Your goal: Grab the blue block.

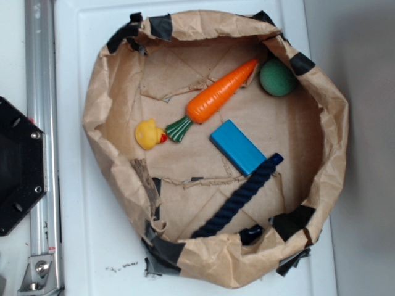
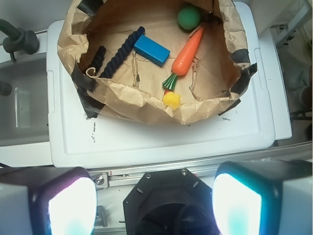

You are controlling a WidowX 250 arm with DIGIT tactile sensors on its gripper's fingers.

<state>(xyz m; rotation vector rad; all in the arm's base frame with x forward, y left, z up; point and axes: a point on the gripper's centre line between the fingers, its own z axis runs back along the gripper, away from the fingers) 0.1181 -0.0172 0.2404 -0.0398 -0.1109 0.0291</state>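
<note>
The blue block [image 1: 238, 147] [image 2: 152, 50] lies flat on the floor of a brown paper basin [image 1: 336, 132] [image 2: 146, 105], between the orange carrot toy [image 1: 220, 94] [image 2: 186, 53] and a dark navy rope [image 1: 237, 198] [image 2: 121, 52]. In the wrist view my gripper [image 2: 153, 203] is open, its two bright pads far apart with nothing between them. It hangs high over the black robot base [image 2: 166, 200], well short of the basin. The gripper does not appear in the exterior view.
A green ball [image 1: 277, 77] [image 2: 189, 17] rests at the basin's far wall. A small yellow duck [image 1: 149, 134] [image 2: 171, 100] lies by the carrot's green leaves. The basin sits on a white board [image 2: 161, 139], with a metal rail [image 1: 41, 142] beside the base [image 1: 18, 166].
</note>
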